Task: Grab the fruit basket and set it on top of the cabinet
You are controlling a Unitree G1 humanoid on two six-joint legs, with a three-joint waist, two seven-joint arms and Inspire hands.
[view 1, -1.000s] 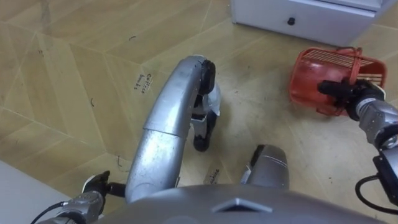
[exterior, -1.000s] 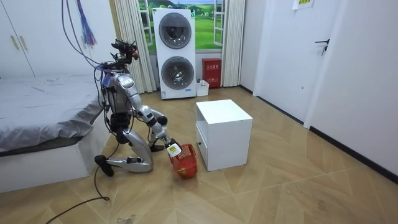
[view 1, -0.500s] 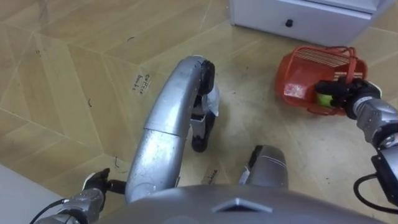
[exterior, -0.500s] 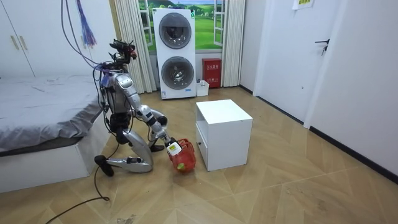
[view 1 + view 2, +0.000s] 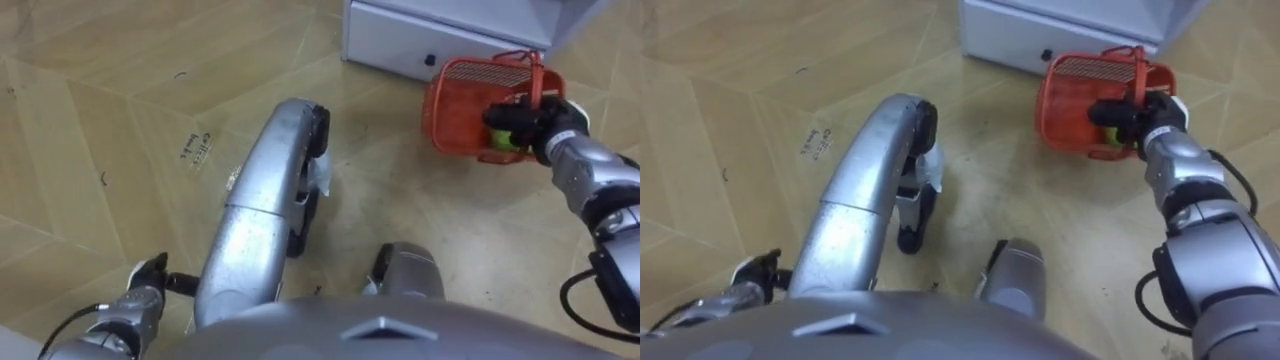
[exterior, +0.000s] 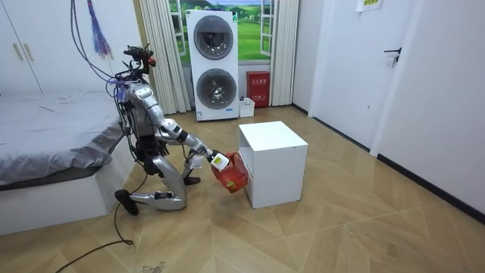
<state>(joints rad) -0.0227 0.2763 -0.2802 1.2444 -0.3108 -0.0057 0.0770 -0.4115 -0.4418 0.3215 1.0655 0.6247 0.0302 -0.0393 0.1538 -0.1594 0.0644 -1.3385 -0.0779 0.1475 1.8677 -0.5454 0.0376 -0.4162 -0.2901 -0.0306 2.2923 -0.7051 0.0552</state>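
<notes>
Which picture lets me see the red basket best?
The left eye view: the fruit basket is close, its mesh clear, a green fruit inside, the right hand gripping it. The right eye view shows much the same. The room view shows it small, held up beside the white cabinet.

The premises were a domestic interior: a bedroom that also served as laundry space. A bed [image 6: 45, 140] with grey bedding stood at the room view's left, with white wardrobe doors [image 6: 23, 49] behind it. Two front-loading laundry machines [image 6: 216, 64] were stacked against the far wall, flanked by long curtains [image 6: 161, 45]. A low white cabinet [image 6: 273, 155] with a drawer stood on the wood parquet floor [image 6: 341, 227]. A white door [image 6: 394, 76] with a dark lever handle was set in the wall at the room view's right.
</notes>
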